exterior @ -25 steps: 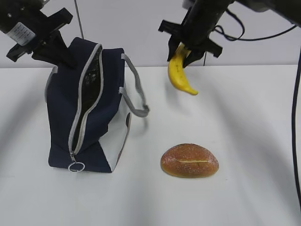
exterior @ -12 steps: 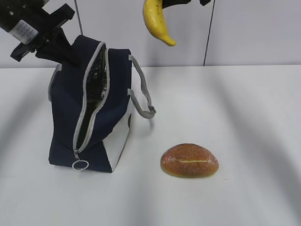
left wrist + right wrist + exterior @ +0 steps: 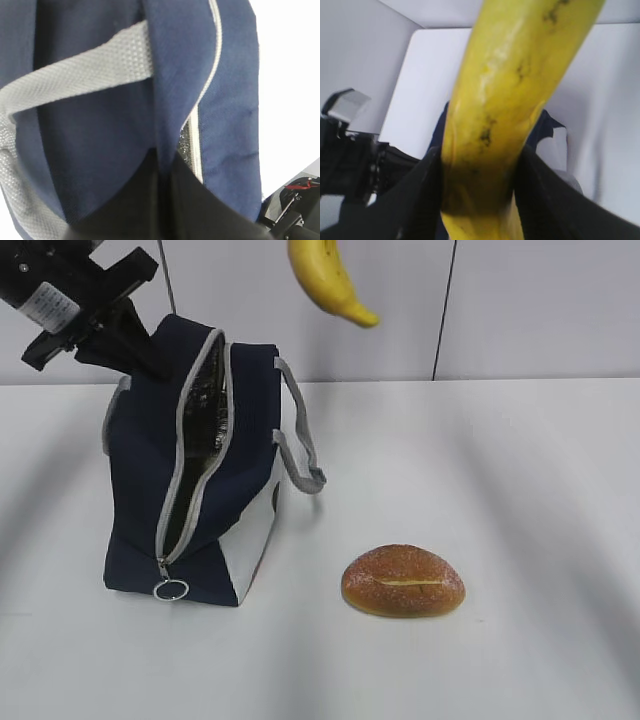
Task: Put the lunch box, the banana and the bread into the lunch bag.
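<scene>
Bread (image 3: 403,581) lies at 5 o'clock. Left gripper (image 3: 120,335) pinches the open lunch bag (image 3: 190,470). Right gripper (image 3: 480,185) clamps the banana (image 3: 325,280), which hangs nearly vertical at 12 o'clock, tip toward 4.

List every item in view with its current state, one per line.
Navy-blue fabric lunch bag: upright, unzipped, mouth held open.
Curved yellow banana: held in the air, above the table.
Oval golden-brown bread roll: lying on the table, untouched.
Left end effector: shut on the bag's top edge.
Right end effector: shut on the banana.
</scene>
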Tool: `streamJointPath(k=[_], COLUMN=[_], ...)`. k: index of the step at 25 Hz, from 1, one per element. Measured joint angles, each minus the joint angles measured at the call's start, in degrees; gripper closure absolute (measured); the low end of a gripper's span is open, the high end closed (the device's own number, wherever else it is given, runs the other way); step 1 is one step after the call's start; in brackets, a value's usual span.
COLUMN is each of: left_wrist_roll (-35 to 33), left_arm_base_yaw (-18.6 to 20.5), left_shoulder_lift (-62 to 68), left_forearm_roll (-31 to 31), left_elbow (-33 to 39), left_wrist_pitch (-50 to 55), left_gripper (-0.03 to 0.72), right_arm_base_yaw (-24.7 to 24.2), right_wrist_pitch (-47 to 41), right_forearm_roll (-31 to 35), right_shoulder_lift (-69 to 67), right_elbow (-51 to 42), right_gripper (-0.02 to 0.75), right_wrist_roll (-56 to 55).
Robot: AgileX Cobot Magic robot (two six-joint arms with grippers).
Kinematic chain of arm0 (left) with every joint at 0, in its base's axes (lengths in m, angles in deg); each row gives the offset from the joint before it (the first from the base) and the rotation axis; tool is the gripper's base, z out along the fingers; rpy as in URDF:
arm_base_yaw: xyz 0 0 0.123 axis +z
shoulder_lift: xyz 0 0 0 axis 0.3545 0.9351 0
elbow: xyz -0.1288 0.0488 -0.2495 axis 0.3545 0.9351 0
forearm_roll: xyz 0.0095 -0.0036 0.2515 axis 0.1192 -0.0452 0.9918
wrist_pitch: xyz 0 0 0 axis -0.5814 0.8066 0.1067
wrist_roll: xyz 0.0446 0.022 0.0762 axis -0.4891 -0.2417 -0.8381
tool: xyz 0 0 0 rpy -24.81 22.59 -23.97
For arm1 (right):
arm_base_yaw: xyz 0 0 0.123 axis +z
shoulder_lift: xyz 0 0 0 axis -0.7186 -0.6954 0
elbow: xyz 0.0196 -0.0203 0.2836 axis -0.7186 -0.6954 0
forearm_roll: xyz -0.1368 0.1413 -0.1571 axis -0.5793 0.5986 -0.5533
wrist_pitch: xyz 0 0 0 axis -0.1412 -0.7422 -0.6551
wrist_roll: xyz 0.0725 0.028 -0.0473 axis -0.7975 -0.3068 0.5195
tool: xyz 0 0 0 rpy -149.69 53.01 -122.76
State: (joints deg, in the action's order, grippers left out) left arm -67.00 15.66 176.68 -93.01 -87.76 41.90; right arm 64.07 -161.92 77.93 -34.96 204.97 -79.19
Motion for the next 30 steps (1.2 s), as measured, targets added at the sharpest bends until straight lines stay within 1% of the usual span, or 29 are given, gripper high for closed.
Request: streamJointPath(k=[4,7,9,12,16,23,26,30], left_wrist_roll=[0.0,0.0,0.0,0.0,0.0,0.0,0.0,0.0], left_arm_base_yaw=[0.0,0.0,0.0,0.0,0.0,0.0,0.0,0.0], left_shoulder_lift=[0.0,0.0,0.0,0.0,0.0,0.0,0.0,0.0], left_forearm_roll=[0.0,-0.01,-0.01,-0.01,-0.06,-0.06,-0.06,-0.01], left_elbow=[0.0,0.0,0.0,0.0,0.0,0.0,0.0,0.0], left_wrist_pitch=[0.0,0.0,0.0,0.0,0.0,0.0,0.0,0.13], left_gripper=[0.691,0.691,0.691,0.691,0.691,0.691,0.691,0.691], right_arm_base_yaw=[4.08,7.25,8.62,9.53,9.76,9.76,9.76,9.76], right_wrist_pitch=[0.0,0.0,0.0,0.11,0.33,1.04,1.72,3.7], right_forearm_roll=[-1.57,-1.55,-0.21,3.76,7.96,17.32,17.34,14.42], right_shoulder_lift=[4.26,5.99,6.34,6.34,6.34,0.5,-2.51,-4.27], right_elbow=[-10.56,-16.36,-18.57,-21.71,-24.5,-24.76,-24.97,-25.08], right_gripper=[0.418,0.418,0.418,0.418,0.418,0.418,0.418,0.419], right_wrist_roll=[3.12,4.43,5.25,6.91,7.67,10.47,10.72,10.72])
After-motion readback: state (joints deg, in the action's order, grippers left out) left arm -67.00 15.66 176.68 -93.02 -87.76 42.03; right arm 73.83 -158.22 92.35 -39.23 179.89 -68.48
